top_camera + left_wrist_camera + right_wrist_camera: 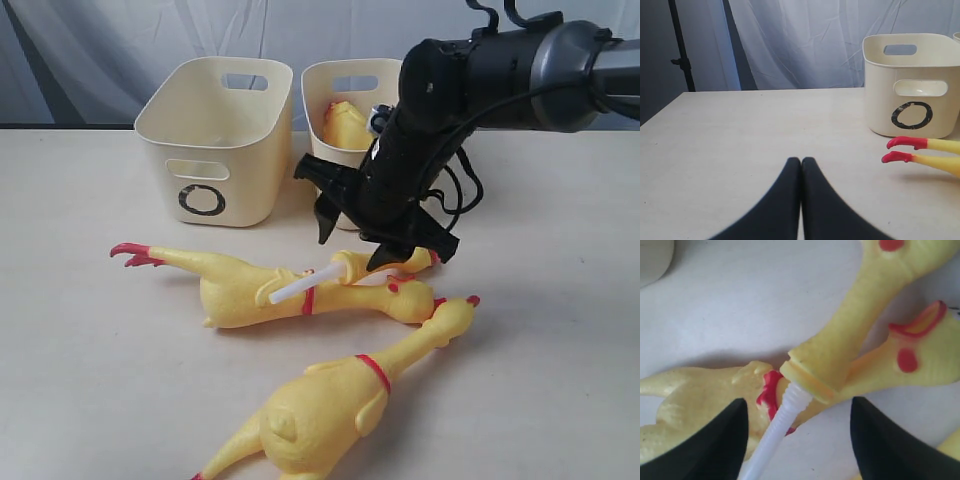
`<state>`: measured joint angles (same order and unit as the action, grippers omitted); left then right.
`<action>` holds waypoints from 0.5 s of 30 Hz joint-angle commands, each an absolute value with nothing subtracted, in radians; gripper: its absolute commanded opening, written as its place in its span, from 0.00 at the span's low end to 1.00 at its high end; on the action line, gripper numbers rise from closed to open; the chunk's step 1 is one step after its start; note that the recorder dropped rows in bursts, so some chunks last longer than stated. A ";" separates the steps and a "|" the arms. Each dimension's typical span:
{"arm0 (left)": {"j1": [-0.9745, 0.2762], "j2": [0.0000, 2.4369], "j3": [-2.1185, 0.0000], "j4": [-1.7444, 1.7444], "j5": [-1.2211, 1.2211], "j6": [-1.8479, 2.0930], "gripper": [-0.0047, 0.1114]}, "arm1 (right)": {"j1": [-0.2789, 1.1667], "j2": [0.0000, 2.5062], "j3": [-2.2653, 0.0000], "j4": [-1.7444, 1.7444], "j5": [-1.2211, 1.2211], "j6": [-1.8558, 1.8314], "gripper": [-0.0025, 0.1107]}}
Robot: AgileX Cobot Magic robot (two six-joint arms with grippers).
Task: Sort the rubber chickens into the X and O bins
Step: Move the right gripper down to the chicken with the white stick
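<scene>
1. Right gripper (802, 440): jaws wide apart, poised over a small chicken (840, 350) lying across a bigger chicken (235, 290), holding nothing.
2. Left gripper (801, 167): closed, empty, away from the O tub (910, 80).
3. A fourth chicken (345, 125) sits in the other tub (315, 100).

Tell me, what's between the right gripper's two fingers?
A white tube sticking out of a small chicken, over the red band of a bigger chicken. The right wrist view shows it, inside the open right gripper.
</scene>
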<state>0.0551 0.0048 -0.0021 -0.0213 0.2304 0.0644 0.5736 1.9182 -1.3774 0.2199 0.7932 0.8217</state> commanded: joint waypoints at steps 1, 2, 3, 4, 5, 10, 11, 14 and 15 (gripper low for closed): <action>0.049 0.000 0.000 -0.020 0.225 0.064 0.04 | 0.566 1.940 -1.381 0.222 0.799 0.822 0.53; 0.049 0.000 0.000 -0.020 0.225 0.064 0.04 | 0.566 1.945 -1.381 0.226 0.797 0.822 0.53; 0.049 0.000 0.000 -0.020 0.225 0.064 0.04 | 0.566 1.953 -1.381 0.226 0.795 0.822 0.53; 0.049 0.000 0.000 -0.020 0.225 0.064 0.04 | 0.566 1.959 -1.381 0.226 0.793 0.822 0.53; 0.049 0.000 0.000 -0.020 0.225 0.064 0.04 | 0.566 1.967 -1.381 0.226 0.789 0.822 0.53; 0.049 0.000 0.000 -0.020 0.225 0.064 0.04 | 0.566 1.991 -1.381 0.229 0.769 0.824 0.53; 0.049 0.000 0.000 -0.020 0.225 0.064 0.04 | 0.566 1.995 -1.381 0.229 0.767 0.824 0.53; 0.049 0.000 0.000 -0.020 0.225 0.064 0.04 | 0.566 1.999 -1.381 0.226 0.733 0.824 0.53; 0.049 0.000 0.000 -0.020 0.225 0.064 0.04 | 0.566 1.999 -1.381 0.226 0.722 0.824 0.53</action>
<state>0.0551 0.0048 -0.0021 -0.0213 0.2304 0.0644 0.5730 1.9990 -1.3774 0.2276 0.7568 0.8267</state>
